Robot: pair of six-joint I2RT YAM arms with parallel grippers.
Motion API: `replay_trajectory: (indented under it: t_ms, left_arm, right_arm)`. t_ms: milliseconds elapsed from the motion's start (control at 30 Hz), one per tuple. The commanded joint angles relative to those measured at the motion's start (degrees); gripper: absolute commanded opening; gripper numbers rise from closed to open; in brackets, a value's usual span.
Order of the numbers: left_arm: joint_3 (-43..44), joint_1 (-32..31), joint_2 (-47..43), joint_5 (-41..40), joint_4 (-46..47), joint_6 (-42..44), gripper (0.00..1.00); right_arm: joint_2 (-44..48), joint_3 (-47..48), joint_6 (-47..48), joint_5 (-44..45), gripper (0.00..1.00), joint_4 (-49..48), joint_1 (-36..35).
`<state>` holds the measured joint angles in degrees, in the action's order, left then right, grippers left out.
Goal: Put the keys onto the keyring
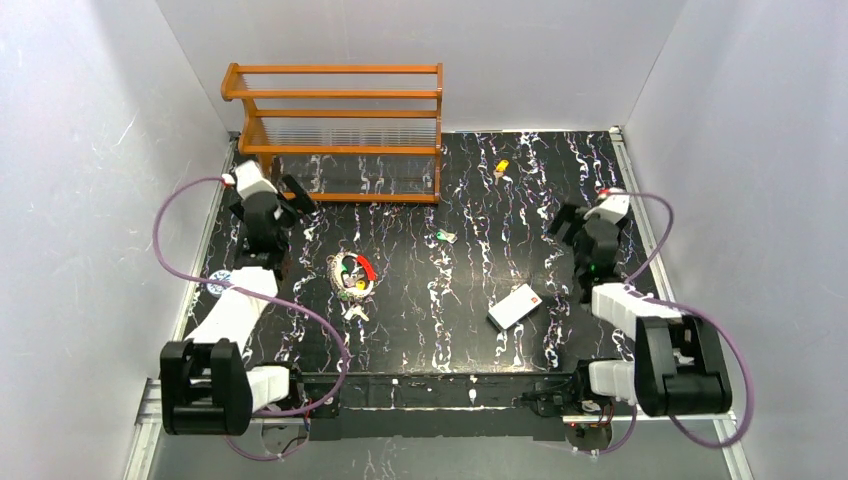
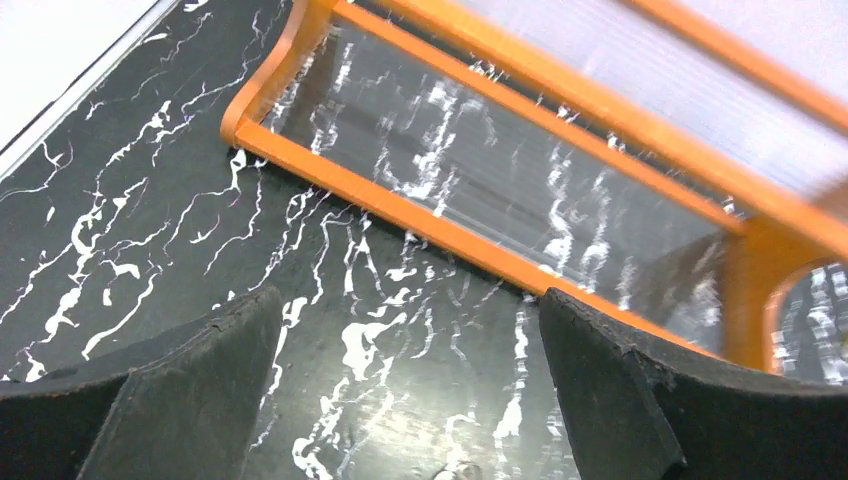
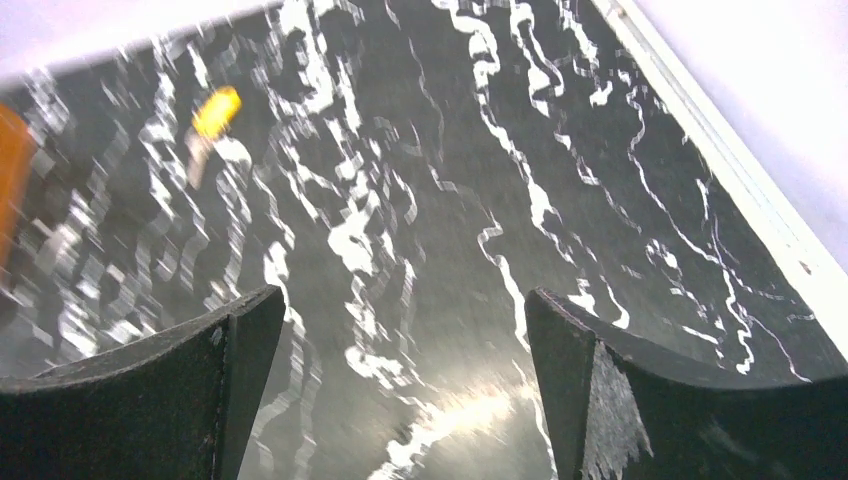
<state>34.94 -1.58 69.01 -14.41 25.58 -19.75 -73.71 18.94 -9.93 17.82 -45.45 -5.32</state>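
Observation:
The keyring [image 1: 355,274], a white oval loop with a red section and small coloured keys, lies on the black marbled table left of centre. The yellow-headed key [image 1: 501,167] lies far back, also in the right wrist view [image 3: 213,117]. The green-headed key [image 1: 444,236] lies mid-table. My left gripper [image 1: 297,195] is open and empty, above the table by the rack's front left corner [image 2: 405,385]. My right gripper [image 1: 561,222] is open and empty over bare table on the right [image 3: 400,385], well short of the yellow key.
An orange wooden rack [image 1: 340,125] with clear shelves stands at the back left; its bottom rail [image 2: 470,235] is just beyond my left fingers. A white box with a red mark [image 1: 515,306] lies front right. White walls enclose the table.

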Motion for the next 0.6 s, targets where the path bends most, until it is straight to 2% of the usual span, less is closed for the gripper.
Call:
replay_trajectory:
  t_ms: [0,67,167,300,433,567]
  left_arm:
    - [8.4,0.3,-2.3,1.6,-32.3,-8.5,0.99]
    - [10.5,0.3,-2.2,5.9,-38.2,-11.0,0.98]
    - [11.1,0.3,-3.1,13.4,-42.3,-13.8,0.98]
    - [9.2,0.3,-6.2,24.1,-42.7,-16.8,0.99]
    - [7.8,0.3,-9.5,29.7,-43.7,-18.3,0.98]
    - [5.9,0.3,-13.0,30.1,-44.2,-19.0,0.98]
  right_arm:
    - [6.3,12.3,-17.6,3.3,0.99,28.8,0.2]
    - [8.1,14.3,-21.5,0.4,0.99,35.5,0.2]
    - [12.1,13.7,-19.5,-11.2,0.99,36.3,0.3]
    - [17.0,11.4,-27.0,-14.7,0.99,38.8,0.3]
    - [21.7,8.9,-25.6,-21.2,0.99,40.7,0.3]
    - [25.7,7.0,-26.8,-23.5,0.99,41.6,0.3]
